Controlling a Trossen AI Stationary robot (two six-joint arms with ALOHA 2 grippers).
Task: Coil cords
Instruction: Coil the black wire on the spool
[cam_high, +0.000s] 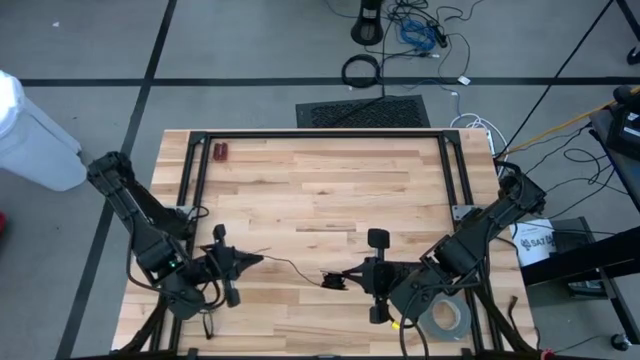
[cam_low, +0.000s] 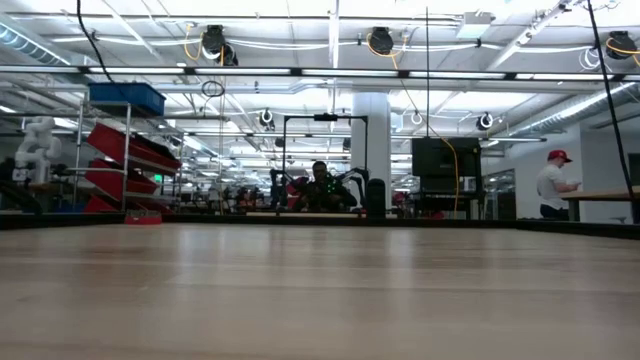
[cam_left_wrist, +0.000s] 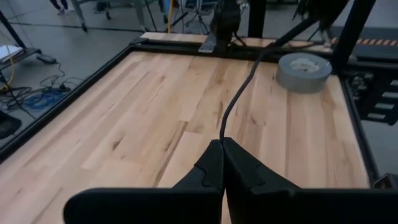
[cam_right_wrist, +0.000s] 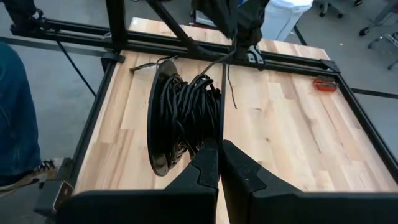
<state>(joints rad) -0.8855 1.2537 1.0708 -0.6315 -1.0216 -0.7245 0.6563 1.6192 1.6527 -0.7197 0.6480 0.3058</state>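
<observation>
Above the table's (cam_high: 330, 200) left half, the left gripper (cam_high: 256, 260) is pinched on the cord's (cam_high: 290, 266) free end, its strand stretched across to a black bundle (cam_right_wrist: 186, 121). That bundle sits clamped in the right gripper (cam_high: 345, 275). Just beside the right arm lies a grey tape roll (cam_high: 445, 318). A small red thing (cam_high: 221, 152) rests well apart at the far left corner.

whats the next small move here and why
Probably the left gripper should carry its end toward the bundle. Its shut fingers pinch the cord, which runs loose across the table to the coiled bundle at the right gripper, so slack remains to wrap.
</observation>
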